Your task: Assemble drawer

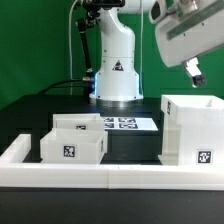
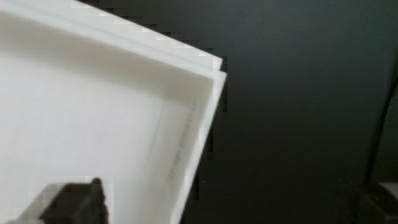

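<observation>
Drawer shell [image 1: 190,128] stands on the black tabletop [image 1: 135,148] at the exterior view's right, with its opening facing up and one square tag [image 1: 205,157] low on its near face. You have three kit pieces in all: that one shell and two small trays. The front tray [image 1: 72,147] sits at the exterior view's left with a tag on its near wall. The rear tray [image 1: 82,122] sits just behind it, and you cannot tell whether the two touch.

The tool [image 1: 196,72] hangs in the air above the shell, apart from it. Only the exterior view gives you the whole layout: the one marker board [image 1: 125,124] lying flat between the trays and the shell, the arm's base [image 1: 116,75] behind it, and the low white rail [image 1: 110,178] along the near edge.

The wrist view shows what the exterior cannot: a close look at a white rimmed edge against the dark tabletop, with two dark fingertips [image 2: 75,203] at the frame's border. That picture is blurred and cropped, so which white part it shows is unclear. The second finger shows at the lower right corner, and in the wrist view you can tell that the tool is open.
</observation>
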